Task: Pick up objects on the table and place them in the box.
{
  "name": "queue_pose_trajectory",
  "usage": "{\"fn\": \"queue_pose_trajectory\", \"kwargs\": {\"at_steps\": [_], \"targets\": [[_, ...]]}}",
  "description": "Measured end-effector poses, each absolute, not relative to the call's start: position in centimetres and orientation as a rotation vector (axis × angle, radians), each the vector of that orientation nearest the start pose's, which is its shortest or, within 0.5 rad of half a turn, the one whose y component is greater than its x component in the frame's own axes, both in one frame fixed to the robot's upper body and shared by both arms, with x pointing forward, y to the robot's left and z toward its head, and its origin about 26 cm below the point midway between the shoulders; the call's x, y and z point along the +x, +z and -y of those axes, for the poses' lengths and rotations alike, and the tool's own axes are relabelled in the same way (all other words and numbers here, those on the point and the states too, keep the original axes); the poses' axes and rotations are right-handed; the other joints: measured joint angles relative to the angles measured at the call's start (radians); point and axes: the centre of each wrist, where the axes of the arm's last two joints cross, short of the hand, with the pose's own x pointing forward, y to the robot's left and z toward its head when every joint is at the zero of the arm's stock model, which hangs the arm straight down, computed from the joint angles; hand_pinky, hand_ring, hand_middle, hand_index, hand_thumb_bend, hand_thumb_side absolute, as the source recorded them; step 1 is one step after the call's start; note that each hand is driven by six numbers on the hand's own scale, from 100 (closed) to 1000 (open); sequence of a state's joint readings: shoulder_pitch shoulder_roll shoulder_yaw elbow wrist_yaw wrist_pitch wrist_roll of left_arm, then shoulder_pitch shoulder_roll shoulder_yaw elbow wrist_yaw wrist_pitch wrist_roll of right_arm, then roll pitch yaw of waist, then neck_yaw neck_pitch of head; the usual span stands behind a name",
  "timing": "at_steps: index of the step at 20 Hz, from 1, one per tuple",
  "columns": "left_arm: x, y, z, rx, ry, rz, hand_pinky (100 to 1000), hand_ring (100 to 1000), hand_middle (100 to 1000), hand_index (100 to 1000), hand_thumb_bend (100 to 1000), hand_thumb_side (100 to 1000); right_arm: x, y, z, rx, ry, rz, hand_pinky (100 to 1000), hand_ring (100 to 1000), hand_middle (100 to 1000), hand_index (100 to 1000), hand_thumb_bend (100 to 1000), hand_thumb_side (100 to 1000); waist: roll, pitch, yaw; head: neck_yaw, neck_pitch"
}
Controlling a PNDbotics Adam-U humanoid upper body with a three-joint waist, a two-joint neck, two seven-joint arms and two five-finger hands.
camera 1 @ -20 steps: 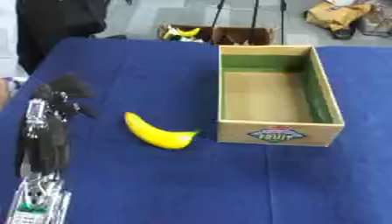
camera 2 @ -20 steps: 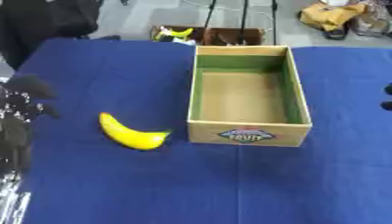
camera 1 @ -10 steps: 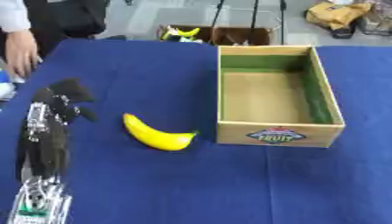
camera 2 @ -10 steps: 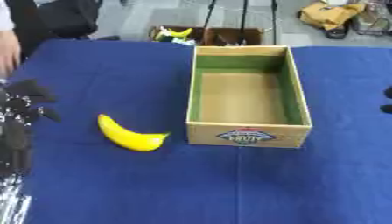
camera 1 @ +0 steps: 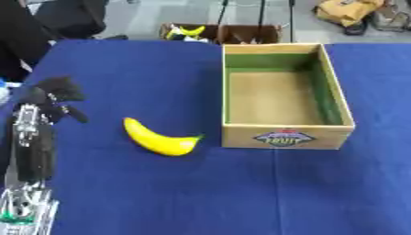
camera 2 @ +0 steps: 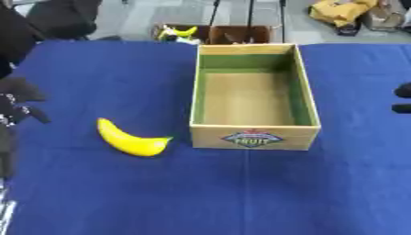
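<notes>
Left eye view: banana [camera 1: 157, 138] lies on the blue surface [camera 1: 241, 193], just left of the empty box [camera 1: 283, 96], long axis diagonal, stem end toward the box. Left hand [camera 1: 50, 98] hovers well apart, fingers open, holding nothing. Recommend grasping across mid-body.

Right eye view: right hand [camera 2: 403, 98] barely visible at the edge; finger state undeterminable.

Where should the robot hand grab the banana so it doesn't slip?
Probably around the thick middle of the banana, coming down from above. It lies flat on the blue table, apart from the box, so both long sides are free for fingers and thumb. The left robot hand is nearer; the ends taper, so they'd likely slip.
</notes>
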State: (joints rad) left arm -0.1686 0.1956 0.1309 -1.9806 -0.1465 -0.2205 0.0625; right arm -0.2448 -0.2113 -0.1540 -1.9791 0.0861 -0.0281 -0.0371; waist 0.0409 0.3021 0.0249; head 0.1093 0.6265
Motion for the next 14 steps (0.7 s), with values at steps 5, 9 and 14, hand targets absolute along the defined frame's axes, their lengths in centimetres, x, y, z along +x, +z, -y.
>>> {"fn": "queue_pose_trajectory", "kwargs": {"at_steps": [5,9,14], "targets": [[29.2,17.4,-28.5,0.441,-0.401,2.370,481,702,696,830,100,955,29.5,17.9,29.1,-0.356,0.162,2.238,627,710,616,852,100,1000,0.015,-0.007,0.002,-0.010,0.024],[29.3,18.0,-28.7,0.495,-0.593,2.292,515,729,728,851,100,957,29.5,18.0,29.2,-0.362,0.170,2.239,627,710,616,852,100,1000,0.021,-0.012,0.001,-0.011,0.033],[29.5,19.6,-29.4,0.600,-0.812,2.182,519,735,753,871,100,979,29.5,18.0,29.2,-0.360,0.173,2.240,626,709,615,851,100,1000,0.016,-0.013,-0.004,-0.011,0.038]]}}
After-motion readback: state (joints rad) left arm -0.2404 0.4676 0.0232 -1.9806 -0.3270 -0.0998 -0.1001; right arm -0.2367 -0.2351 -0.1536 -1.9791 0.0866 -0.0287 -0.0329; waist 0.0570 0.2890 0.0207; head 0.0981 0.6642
